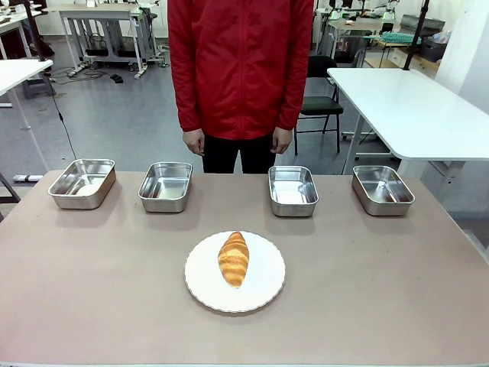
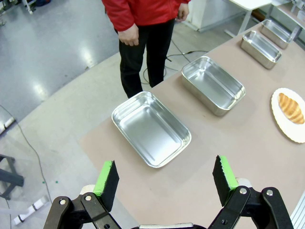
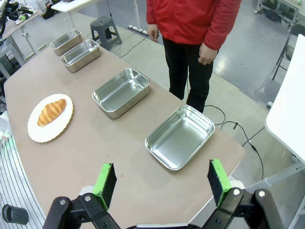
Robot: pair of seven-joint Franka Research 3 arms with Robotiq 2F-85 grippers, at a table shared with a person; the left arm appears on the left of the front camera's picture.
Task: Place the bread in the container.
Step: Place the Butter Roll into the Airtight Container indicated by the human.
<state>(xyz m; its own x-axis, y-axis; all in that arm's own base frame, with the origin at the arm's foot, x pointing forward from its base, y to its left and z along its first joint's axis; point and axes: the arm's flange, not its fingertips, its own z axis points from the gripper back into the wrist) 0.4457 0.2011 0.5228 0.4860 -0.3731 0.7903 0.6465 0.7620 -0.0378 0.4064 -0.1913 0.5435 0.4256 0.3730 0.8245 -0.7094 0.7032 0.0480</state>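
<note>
- Left gripper [image 2: 164,175] hovers wide open and empty above the counter's [image 1: 92,290] left end.
- Bread [image 1: 234,258] lies on the white plate [image 1: 202,287], mid-counter, apart from four empty containers [image 1: 163,203].
- Right gripper [image 3: 161,179] hangs open, empty.
- Pickup seems not begun; next, a gripper must straddle the bread.

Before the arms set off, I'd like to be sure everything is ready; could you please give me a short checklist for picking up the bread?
1. The bread lies free on the plate, nothing on top: ok.
2. The left gripper is open and holds nothing: ok.
3. The right gripper is open and holds nothing: ok.
4. All four pans are empty: ok.
5. The person's hands hang beyond the far table edge, away from the bread: ok.
6. Which pan is meant: cannot tell.
</note>
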